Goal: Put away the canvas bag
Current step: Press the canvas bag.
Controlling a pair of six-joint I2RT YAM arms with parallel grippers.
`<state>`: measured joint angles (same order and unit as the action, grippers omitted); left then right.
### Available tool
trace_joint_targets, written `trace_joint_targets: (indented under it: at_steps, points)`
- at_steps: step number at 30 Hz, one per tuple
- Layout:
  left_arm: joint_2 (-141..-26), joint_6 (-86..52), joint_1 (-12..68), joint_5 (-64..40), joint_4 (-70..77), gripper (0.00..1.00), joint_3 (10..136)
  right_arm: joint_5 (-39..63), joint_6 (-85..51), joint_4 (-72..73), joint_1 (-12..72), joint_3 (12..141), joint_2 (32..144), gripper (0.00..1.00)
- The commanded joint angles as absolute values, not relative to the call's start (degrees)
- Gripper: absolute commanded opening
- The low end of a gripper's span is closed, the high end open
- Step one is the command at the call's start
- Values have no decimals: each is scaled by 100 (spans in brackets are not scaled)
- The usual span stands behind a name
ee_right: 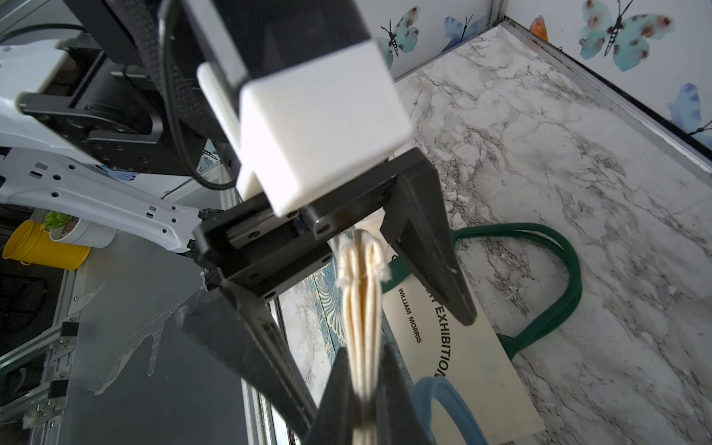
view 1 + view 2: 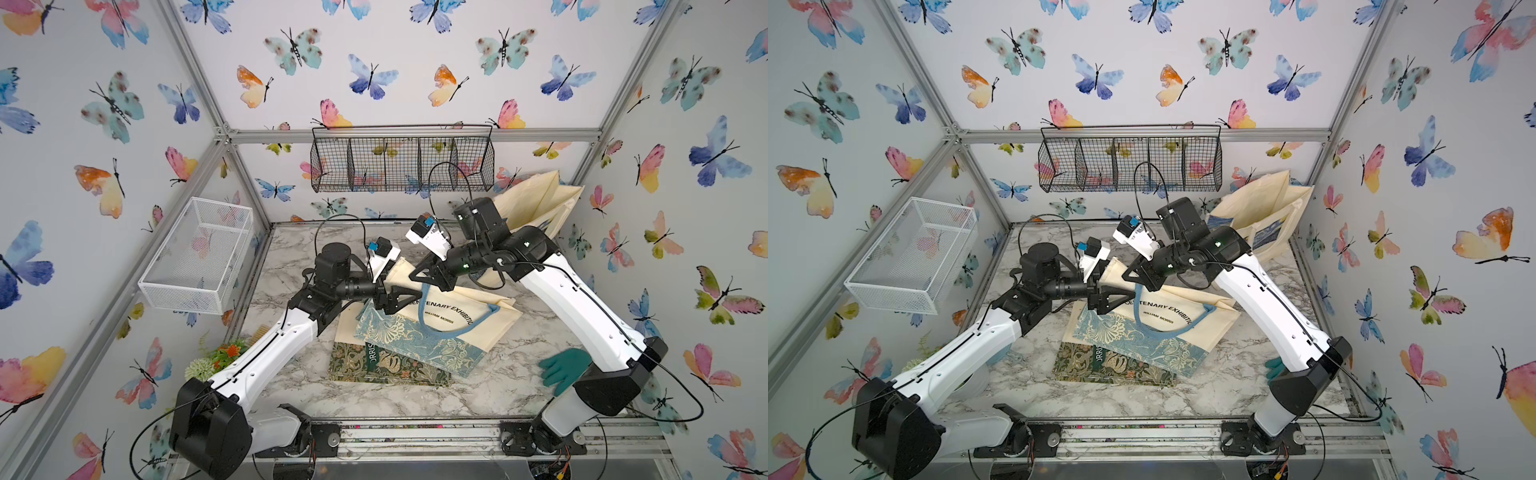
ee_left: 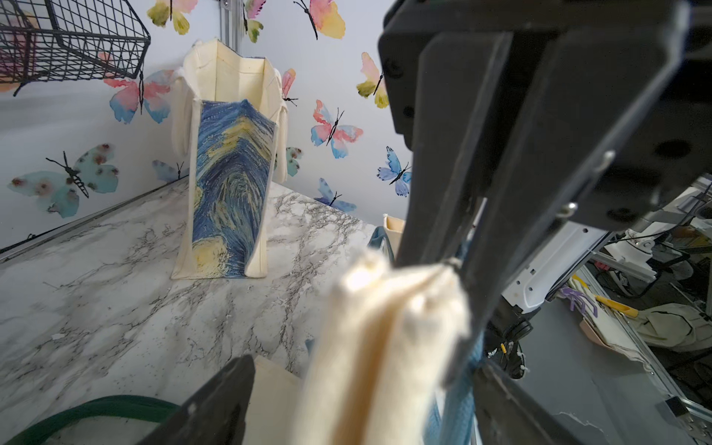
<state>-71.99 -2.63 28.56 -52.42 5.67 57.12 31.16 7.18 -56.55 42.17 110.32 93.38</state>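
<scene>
A: Top views: where is the canvas bag [image 2: 478, 318]?
B: Centre of frame in both, lying on a green patterned bag [image 2: 390, 368] marked "RRIS"; it reads "ENTENARY EXHIBITIO", "WILLIAM MORRIS".
A: Left wrist?
B: The left gripper [image 3: 364, 362] gapes wide, a finger either side of the bag's cream fold.
A: Right wrist?
B: The right gripper [image 1: 364, 358] pinches that fold; "EXHIBITION" shows lower right.

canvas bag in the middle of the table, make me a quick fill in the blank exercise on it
The canvas bag has handles coloured ___. The right gripper is ___ on its bunched edge. The left gripper straddles that edge with its jaws ___. The lower bag beneath it has straps coloured ___.
Missing words: blue; shut; open; green.
</scene>
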Motion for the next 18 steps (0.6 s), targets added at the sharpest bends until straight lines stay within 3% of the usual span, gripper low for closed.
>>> trace_joint_targets:
  at_steps: [1,4,12,18]
  points:
    - [-7145,345,2866,-5894,213,84,5808,3172,686,-5624,4262,11304,9428,1]
    - [-7184,509,2873,-5963,71,71,5877,3207,686,-5634,4271,11289,9448,2]
    - [-7197,902,2861,-5983,-265,17,5966,3217,668,-5612,4341,11034,9392,1]
    - [-7234,1126,2863,-5959,-438,0,6031,3260,650,-5572,4368,10903,9409,1]
